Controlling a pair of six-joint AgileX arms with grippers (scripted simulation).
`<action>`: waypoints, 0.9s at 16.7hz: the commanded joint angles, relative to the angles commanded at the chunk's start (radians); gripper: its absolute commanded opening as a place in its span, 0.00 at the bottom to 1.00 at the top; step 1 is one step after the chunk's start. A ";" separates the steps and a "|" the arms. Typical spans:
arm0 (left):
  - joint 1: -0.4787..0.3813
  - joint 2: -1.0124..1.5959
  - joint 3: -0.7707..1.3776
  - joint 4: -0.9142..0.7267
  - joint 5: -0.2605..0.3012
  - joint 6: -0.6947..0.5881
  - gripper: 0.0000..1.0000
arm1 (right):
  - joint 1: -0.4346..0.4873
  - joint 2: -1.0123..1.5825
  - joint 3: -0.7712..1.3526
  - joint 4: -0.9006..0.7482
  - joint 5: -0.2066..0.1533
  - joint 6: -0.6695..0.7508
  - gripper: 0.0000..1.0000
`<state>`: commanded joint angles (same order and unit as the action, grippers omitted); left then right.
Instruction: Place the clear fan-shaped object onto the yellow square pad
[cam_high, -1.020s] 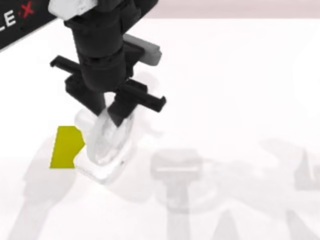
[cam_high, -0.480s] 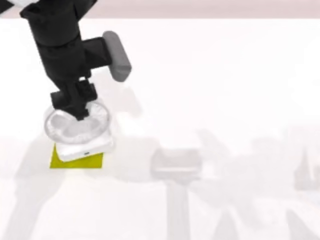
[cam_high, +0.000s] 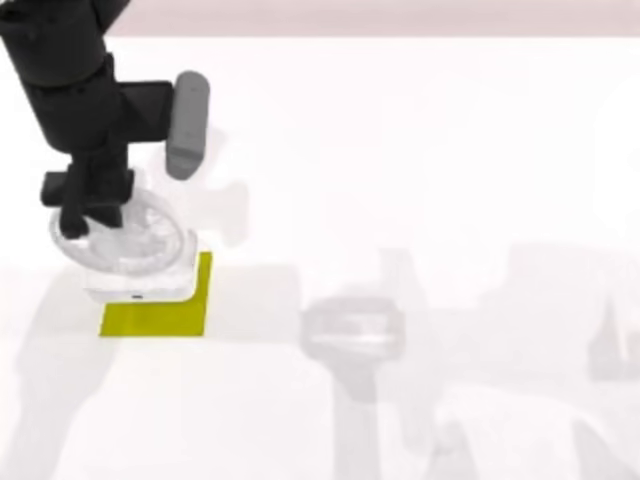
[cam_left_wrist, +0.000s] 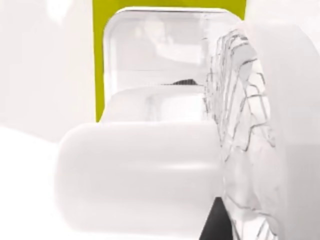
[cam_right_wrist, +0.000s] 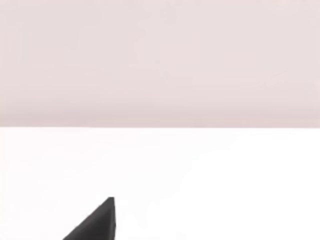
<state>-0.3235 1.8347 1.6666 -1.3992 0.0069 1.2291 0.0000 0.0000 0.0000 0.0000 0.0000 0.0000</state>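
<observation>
The clear fan-shaped object (cam_high: 128, 248) hangs in my left gripper (cam_high: 88, 212), which is shut on its round grilled head. Its rounded base (cam_high: 138, 287) is over the far-left part of the yellow square pad (cam_high: 165, 318); whether they touch I cannot tell. In the left wrist view the fan's rear cylinder (cam_left_wrist: 140, 175) and grille (cam_left_wrist: 240, 125) fill the picture. The base (cam_left_wrist: 160, 45) lies beyond them, framed by the yellow pad (cam_left_wrist: 99, 60). One dark fingertip (cam_left_wrist: 214, 226) shows beside the grille. Only a dark sliver of my right gripper (cam_right_wrist: 100, 225) shows, in its wrist view, over bare table.
Flat pale grey shadows of the arms (cam_high: 350, 340) lie across the white table (cam_high: 420, 150). The table's far edge meets a pinkish wall (cam_high: 400, 18).
My left gripper has carried the fan leftward from the pad's right side and turned it. The fan's base now overlaps the pad's far-left part, and the pad's near and right strips show.
</observation>
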 joint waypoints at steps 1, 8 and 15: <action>0.001 0.000 0.000 0.000 0.000 0.003 0.00 | 0.000 0.000 0.000 0.000 0.000 0.000 1.00; 0.001 0.003 -0.036 0.041 0.000 0.002 0.00 | 0.000 0.000 0.000 0.000 0.000 0.000 1.00; 0.006 0.011 -0.123 0.135 0.000 0.009 0.00 | 0.000 0.000 0.000 0.000 0.000 0.000 1.00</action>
<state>-0.3172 1.8458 1.5431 -1.2644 0.0070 1.2377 0.0000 0.0000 0.0000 0.0000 0.0000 0.0000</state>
